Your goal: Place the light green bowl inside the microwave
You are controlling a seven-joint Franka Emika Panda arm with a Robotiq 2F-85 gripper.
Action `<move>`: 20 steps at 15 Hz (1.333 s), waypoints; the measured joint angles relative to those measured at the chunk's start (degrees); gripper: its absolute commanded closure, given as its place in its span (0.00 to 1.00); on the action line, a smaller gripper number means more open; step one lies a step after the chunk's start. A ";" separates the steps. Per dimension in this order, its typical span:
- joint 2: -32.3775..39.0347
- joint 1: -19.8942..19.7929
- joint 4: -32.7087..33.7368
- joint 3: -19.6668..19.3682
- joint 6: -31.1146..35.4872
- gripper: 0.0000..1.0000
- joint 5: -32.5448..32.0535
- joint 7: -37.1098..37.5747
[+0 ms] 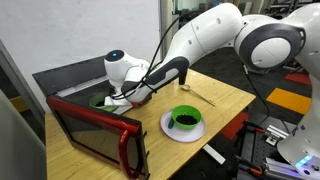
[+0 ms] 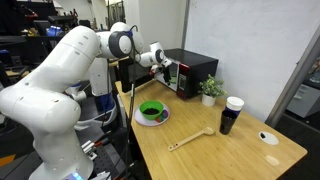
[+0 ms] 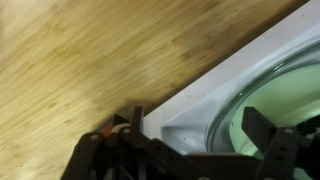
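Observation:
The microwave (image 1: 85, 125) stands at the table's end with its red-trimmed door swung open; it also shows in an exterior view (image 2: 195, 70). The light green bowl (image 1: 97, 99) sits inside the cavity, partly hidden by my hand. My gripper (image 1: 112, 100) reaches into the opening (image 2: 168, 68). In the wrist view my gripper (image 3: 200, 125) has its fingers spread apart over the microwave's white front sill (image 3: 215, 75) and a round, glassy-rimmed pale green surface (image 3: 285, 95). I cannot tell whether that surface is the bowl or the turntable. Nothing is held between the fingers.
A darker green bowl on a white plate (image 1: 184, 121) sits mid-table, also seen in an exterior view (image 2: 152, 112). A wooden spoon (image 2: 190, 140), a black cup (image 2: 231, 115) and a small potted plant (image 2: 211, 90) stand beyond. The open door (image 1: 95, 135) juts out over the table.

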 measured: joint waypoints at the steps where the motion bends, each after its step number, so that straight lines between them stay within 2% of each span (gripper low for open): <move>1: 0.22 0.01 0.31 -0.08 0.00 0.00 0.00 0.00; 10: 0.27 0.84 -0.51 -0.18 0.05 0.00 -0.50 -0.18; 13: -0.50 1.72 -2.76 -0.27 0.73 0.00 -2.08 -0.02; 20: -3.80 4.34 -10.75 -2.04 7.51 0.00 -6.94 2.90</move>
